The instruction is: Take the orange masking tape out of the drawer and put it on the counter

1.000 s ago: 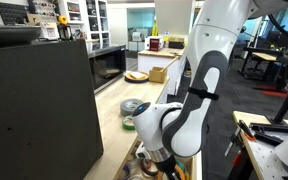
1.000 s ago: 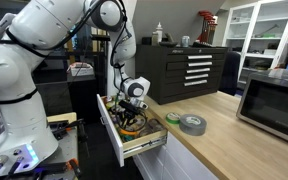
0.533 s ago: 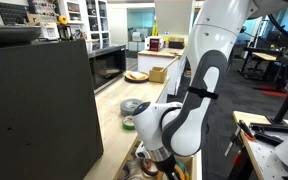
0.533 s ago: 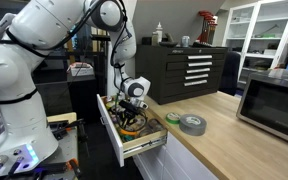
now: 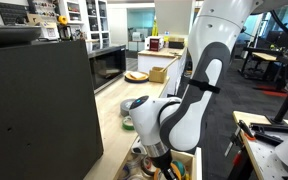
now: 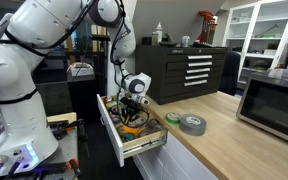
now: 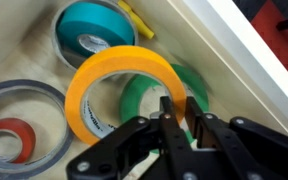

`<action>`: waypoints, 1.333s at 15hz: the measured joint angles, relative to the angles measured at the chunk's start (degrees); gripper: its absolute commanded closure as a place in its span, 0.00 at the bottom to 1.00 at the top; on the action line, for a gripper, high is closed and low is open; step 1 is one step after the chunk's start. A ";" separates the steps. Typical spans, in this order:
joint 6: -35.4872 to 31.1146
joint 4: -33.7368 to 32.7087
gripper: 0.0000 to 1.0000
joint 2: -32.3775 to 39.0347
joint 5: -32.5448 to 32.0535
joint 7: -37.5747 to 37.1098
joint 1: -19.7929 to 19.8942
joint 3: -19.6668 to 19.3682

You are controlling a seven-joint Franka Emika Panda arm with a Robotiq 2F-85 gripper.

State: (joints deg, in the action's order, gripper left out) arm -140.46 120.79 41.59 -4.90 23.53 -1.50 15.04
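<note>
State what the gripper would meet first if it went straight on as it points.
Probably the green tape roll, beyond the gripper in the wrist view; the orange roll is already held. Depth unclear.

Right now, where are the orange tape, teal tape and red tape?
orange tape [image 7: 114, 62]: wrist view, top of band.
teal tape [image 7: 106, 12]: wrist view, top face.
red tape [image 7: 19, 128]: wrist view, upper rim.

Exterior views face along the counter [image 5: 112, 112] [image 6: 219, 135] from opposite ends, drawer [image 5: 190, 168] [image 6: 149, 143] at 6 o'clock; wrist view looks closely into the drawer [image 7: 19, 45].
</note>
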 measured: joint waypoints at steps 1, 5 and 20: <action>0.01 0.00 0.95 -0.53 -0.02 0.00 -0.02 0.02; 0.01 0.00 0.95 -2.11 -0.03 0.00 -0.03 0.05; 0.49 -0.91 0.95 -14.12 -4.37 -0.75 -3.62 -3.36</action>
State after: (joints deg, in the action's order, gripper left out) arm -139.97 119.88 27.47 -9.27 22.79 -5.11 11.68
